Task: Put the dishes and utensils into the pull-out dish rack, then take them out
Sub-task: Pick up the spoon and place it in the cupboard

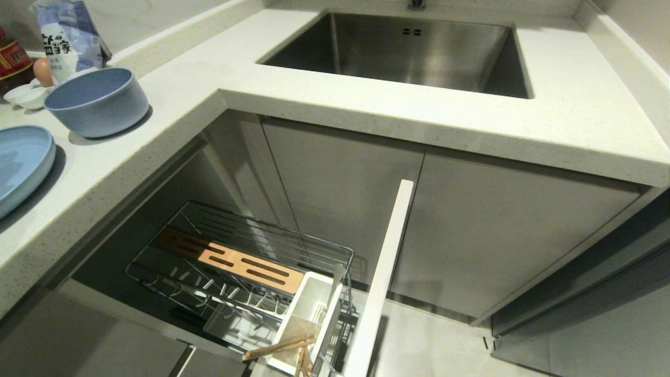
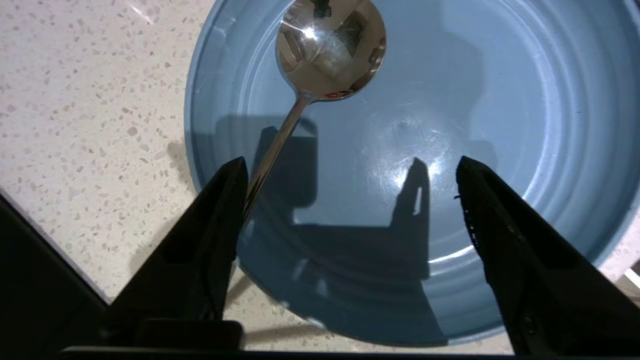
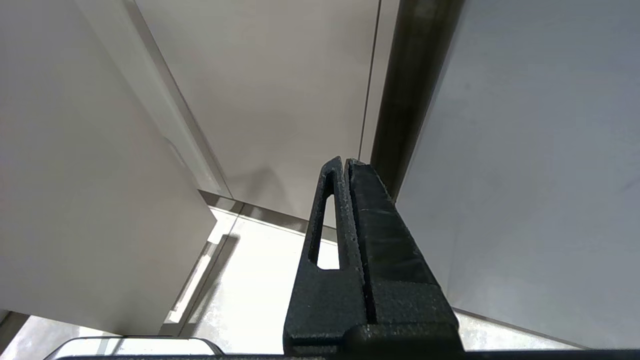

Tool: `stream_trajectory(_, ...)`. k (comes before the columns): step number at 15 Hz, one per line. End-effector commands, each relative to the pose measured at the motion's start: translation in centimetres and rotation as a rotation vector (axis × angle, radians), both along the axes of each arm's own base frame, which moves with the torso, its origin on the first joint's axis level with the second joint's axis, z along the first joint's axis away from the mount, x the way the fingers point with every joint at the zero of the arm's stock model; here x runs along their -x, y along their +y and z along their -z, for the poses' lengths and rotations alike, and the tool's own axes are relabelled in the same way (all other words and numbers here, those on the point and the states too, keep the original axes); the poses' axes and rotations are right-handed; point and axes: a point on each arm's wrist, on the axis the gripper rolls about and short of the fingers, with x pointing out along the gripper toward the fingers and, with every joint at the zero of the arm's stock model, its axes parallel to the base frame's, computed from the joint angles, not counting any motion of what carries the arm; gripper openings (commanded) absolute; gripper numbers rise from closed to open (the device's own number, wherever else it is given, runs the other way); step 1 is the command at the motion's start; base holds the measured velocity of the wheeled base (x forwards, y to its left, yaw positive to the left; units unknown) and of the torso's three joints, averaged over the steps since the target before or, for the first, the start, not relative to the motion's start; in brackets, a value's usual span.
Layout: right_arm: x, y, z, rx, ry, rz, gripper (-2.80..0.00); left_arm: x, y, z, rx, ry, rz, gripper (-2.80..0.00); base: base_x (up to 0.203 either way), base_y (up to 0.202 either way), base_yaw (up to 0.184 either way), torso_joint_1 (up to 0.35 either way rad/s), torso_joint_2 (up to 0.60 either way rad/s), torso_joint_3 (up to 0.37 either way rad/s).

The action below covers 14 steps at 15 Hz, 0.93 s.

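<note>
In the left wrist view my left gripper [image 2: 351, 165] stands open over the pale-blue plate [image 2: 450, 100] on the counter. The silver spoon [image 2: 330, 45] lies with its head on the plate. Its handle runs back against the inner side of one finger [image 2: 220, 210], and nothing is clamped. The head view shows only the plate's edge [image 1: 21, 162] at the far left, with the blue bowl [image 1: 97, 102] behind it. Below, the pull-out dish rack [image 1: 172, 272] stands drawn out, and the chopsticks [image 1: 277, 348] lean in its white caddy [image 1: 309, 314]. My right gripper [image 3: 345, 162] is shut and parked by the cabinet fronts.
The steel sink [image 1: 408, 52] is set into the white counter [image 1: 576, 120] at the back. A bag [image 1: 70, 39], a bottle [image 1: 13, 63], an egg [image 1: 43, 70] and small white saucers [image 1: 26, 97] stand behind the bowl. The rack's white front panel [image 1: 382, 277] juts out toward me.
</note>
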Motion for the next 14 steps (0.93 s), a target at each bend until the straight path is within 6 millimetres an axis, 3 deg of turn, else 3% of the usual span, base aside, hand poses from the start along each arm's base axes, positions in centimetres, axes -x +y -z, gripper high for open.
stream_trajectory(1, -0.2, 0.0, 0.6, 0.0, 0.022, -0.001, -2.8, -0.3, 0.3, 0.3, 0.015, 0.018, -0.007, 0.0, 0.0, 0.0, 0.0, 0.0, 0.0, 0.0)
stream_trajectory(7, -0.2, 0.0, 0.6, 0.0, 0.022, -0.001, -2.8, -1.0, 1.0, 1.6, 0.057, 0.063, -0.003, 0.0, 0.0, 0.0, 0.0, 0.0, 0.0, 0.0)
stream_trajectory(14, -0.2, 0.0, 0.6, 0.0, 0.022, -0.001, -2.8, -1.8, 0.4, 1.5, 0.07, 0.051, 0.082, 0.0, 0.0, 0.0, 0.0, 0.0, 0.0, 0.0)
